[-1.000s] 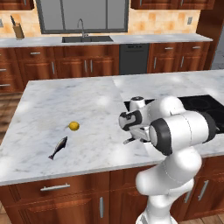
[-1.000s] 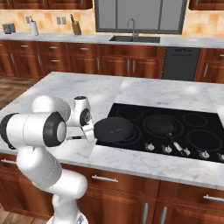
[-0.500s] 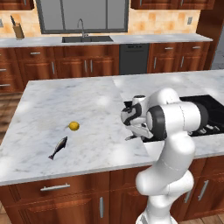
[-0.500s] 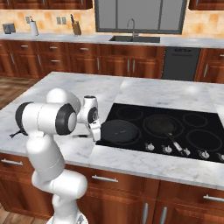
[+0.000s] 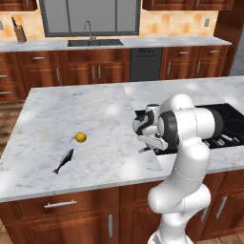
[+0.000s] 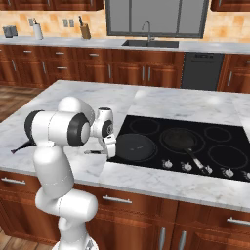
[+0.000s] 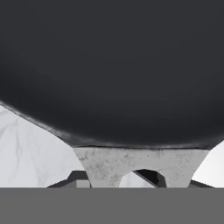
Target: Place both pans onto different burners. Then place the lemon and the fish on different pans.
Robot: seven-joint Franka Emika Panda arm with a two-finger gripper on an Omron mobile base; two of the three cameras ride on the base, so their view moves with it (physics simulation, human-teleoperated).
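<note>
My gripper (image 6: 108,142) is shut on the grey handle (image 7: 140,162) of one black pan (image 6: 135,147), which lies flat on the front-left burner of the cooktop (image 6: 146,161); its handle sticks out left over the marble. In the hand view this pan (image 7: 113,65) looms just ahead of the fingers. The other pan (image 6: 181,139) rests on the middle burner, handle pointing to the front right. The yellow lemon (image 5: 80,137) and the dark fish (image 5: 63,161) lie on the counter, well left of my gripper (image 5: 147,143).
Bare burner rings show at the back left (image 6: 144,126), back right (image 6: 218,133) and front right (image 6: 227,156). Silver knobs (image 6: 188,166) line the cooktop's front edge. The marble island's front edge (image 5: 86,183) runs close below the fish.
The arm's elbow has swung from near the base up and over toward the cooktop. The held pan has settled flat on the front-left burner. Lemon, fish and the other pan have not moved.
</note>
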